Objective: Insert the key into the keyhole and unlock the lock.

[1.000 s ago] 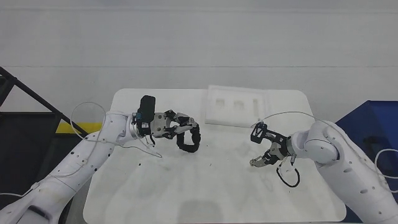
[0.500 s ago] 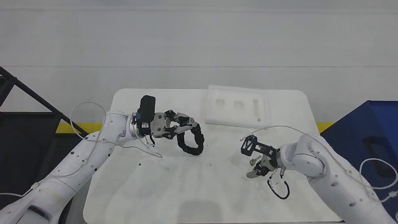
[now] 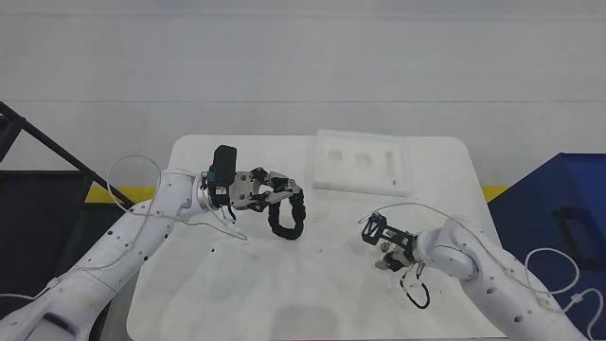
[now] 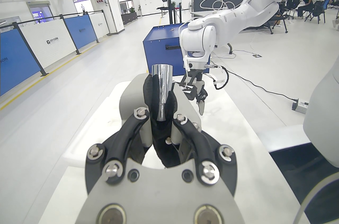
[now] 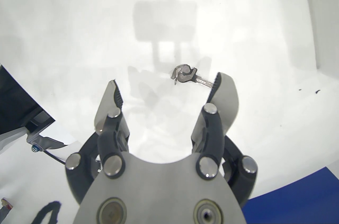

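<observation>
Key (image 5: pixel 185 74) on table (image 5: pixel 79 23) beside spread right tool (image 5: pixel 166 79), lock (image 4: pixel 161 82) clamped in left tool (image 4: pixel 160 116), foam tray (image 3: pixel 350 178) beyond

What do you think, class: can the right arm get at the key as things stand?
Probably yes. The right arm has its jaws open low over the table, and the key lies bare beside one jaw's tip; nothing lies between them.
</observation>
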`<act>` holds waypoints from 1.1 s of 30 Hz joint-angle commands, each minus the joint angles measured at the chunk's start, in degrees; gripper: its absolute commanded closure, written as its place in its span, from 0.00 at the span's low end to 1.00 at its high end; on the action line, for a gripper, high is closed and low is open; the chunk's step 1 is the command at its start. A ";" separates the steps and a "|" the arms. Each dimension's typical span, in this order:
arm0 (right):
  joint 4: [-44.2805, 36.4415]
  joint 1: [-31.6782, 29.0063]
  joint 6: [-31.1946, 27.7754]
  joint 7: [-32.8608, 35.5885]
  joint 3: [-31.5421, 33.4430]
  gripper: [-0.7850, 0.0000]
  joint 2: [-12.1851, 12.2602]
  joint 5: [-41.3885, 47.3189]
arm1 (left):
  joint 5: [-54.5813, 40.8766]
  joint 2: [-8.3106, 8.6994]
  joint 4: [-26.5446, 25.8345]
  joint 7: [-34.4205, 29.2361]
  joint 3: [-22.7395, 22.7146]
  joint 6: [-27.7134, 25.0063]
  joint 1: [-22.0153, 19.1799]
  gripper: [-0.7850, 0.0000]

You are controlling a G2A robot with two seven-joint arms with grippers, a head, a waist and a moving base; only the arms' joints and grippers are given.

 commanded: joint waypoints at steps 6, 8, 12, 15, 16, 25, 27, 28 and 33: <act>1.77 0.75 1.54 -0.44 -1.05 0.65 -0.46 -1.25 | 0.00 0.00 0.00 0.00 0.00 0.00 0.00 1.00; 2.20 0.99 1.70 -0.55 -1.38 0.72 -0.60 -1.60 | 0.00 0.00 0.00 0.00 0.00 0.00 0.00 1.00; 3.15 1.35 2.19 -1.20 -1.82 0.82 -0.86 -2.16 | 0.00 0.00 0.00 0.00 0.00 0.00 0.00 1.00; 3.67 1.65 2.18 -1.55 -2.18 0.84 -1.08 -2.05 | 0.00 0.00 0.00 0.00 0.00 0.00 0.00 1.00; 3.81 1.78 2.13 -1.57 -2.37 0.85 -1.17 -2.07 | 0.00 0.00 0.00 0.00 0.00 0.00 0.00 1.00; 6.22 3.23 2.49 -2.03 -3.87 1.00 -2.01 -2.34 | 0.00 0.00 0.00 0.00 0.00 0.00 0.00 1.00; 6.34 3.42 2.57 -1.86 -4.03 1.00 -2.12 -2.48 | 0.00 0.00 0.00 0.00 0.00 0.00 0.00 1.00; 6.18 3.49 2.62 -1.75 -4.03 1.00 -2.15 -2.51 | 0.00 0.00 0.00 0.00 0.00 0.00 0.00 1.00; 1.56 3.40 0.76 -2.07 -2.08 1.00 -1.67 -2.00 | 0.00 0.00 0.00 0.00 0.00 0.00 0.00 1.00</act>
